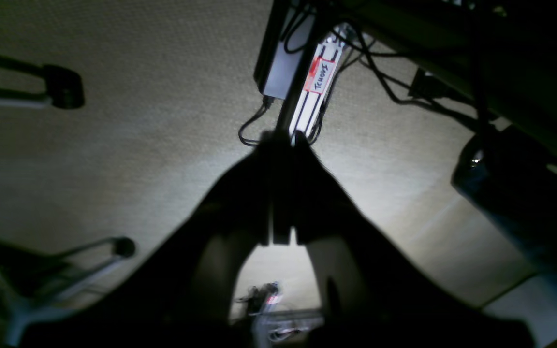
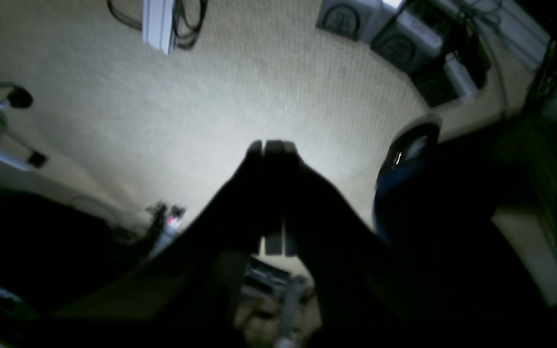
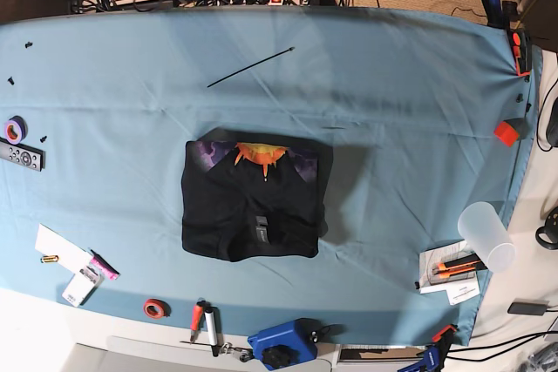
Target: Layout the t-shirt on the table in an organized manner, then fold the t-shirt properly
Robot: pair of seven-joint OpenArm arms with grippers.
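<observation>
Both wrist views are dim and blurred, the left gripper [image 1: 283, 140] and right gripper [image 2: 271, 145] pressed together on nothing over beige carpet, while neither arm shows in the base view, where the folded t-shirt [image 3: 251, 211] lies mid-table [image 3: 392, 84], a black rod [image 3: 250, 68] beyond.

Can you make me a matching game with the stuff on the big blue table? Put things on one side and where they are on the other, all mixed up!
Things:
1. t-shirt
2. red tape roll
3. clear plastic cup
4. thin black stick

Places in the base view:
A. by the right edge, lying on its side
B. near the top, slanted
C. in the middle, folded
D. near the bottom edge, left of centre

Pairs: 1-C, 2-D, 3-A, 4-B
</observation>
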